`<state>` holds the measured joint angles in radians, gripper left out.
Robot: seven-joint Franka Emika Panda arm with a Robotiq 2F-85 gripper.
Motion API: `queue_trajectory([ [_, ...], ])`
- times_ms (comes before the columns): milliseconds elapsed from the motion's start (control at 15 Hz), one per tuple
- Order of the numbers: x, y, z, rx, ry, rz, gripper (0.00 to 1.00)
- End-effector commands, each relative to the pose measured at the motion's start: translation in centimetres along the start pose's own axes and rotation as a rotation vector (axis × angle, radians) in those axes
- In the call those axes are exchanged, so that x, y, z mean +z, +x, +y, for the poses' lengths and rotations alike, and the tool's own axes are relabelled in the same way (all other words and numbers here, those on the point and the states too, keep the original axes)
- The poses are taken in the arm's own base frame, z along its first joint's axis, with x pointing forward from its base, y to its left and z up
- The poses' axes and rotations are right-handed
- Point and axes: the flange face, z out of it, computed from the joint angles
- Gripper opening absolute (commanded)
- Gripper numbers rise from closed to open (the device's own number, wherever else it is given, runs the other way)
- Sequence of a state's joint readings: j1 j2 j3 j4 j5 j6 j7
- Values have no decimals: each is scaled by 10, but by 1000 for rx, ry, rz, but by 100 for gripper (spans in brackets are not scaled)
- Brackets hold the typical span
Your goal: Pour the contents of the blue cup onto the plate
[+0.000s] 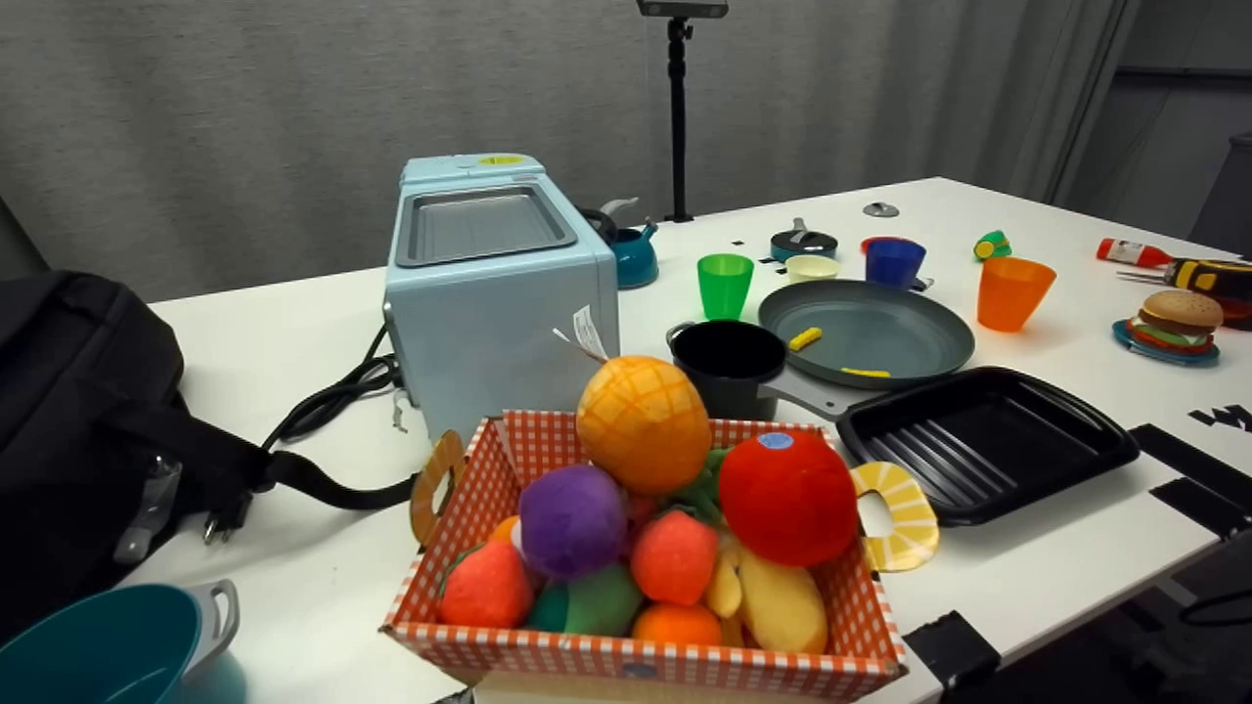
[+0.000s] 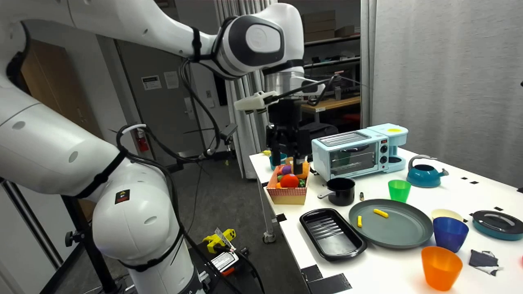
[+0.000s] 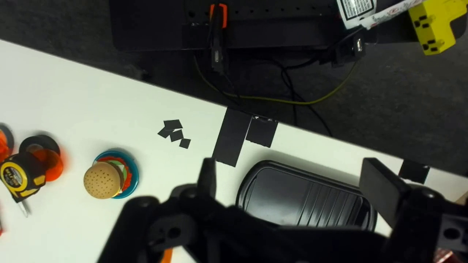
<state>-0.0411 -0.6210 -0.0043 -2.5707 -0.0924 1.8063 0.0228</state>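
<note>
The blue cup is stood upright right beside the plate, though whether the rim is touched can't be told, and what's inside the cup can't be made out either. Two yellow pieces are laid on the plate itself, over on the side away from the cup. The hand is held up above the surface, raised well clear of the plate, with its fingers spread nice and wide; in the wrist view the tray can be spotted down between them. That tray is parked just beside the plate. Near the plate too, the orange cup, green cup and pot can all be seen standing upright. Further out from it, a basket is filled with plush fruit, and a burger is sat on a small saucer. An oven and a kettle can be found apart from the plate as well.
</note>
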Motion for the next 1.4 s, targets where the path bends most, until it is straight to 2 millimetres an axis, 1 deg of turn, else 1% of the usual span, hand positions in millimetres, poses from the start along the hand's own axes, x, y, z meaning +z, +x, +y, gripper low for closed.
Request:
queue_trajectory([
  [0, 6, 48, 53, 118, 22, -10, 100],
  [67, 8, 59, 66, 147, 31, -5, 100],
  [200, 10, 84, 83, 186, 48, 20, 100],
  [267, 10, 96, 88, 200, 48, 35, 100],
  [333, 11, 112, 95, 204, 50, 52, 100],
  [533, 8, 153, 101, 217, 48, 113, 100],
  [733, 2, 185, 106, 236, 45, 154, 100],
  [800, 1, 191, 107, 244, 48, 159, 100],
  [867, 7, 170, 103, 216, 37, 143, 100],
  [933, 6, 178, 104, 221, 37, 145, 100],
  [1067, 6, 186, 106, 224, 38, 146, 100],
  [1333, 5, 188, 106, 225, 37, 149, 100],
])
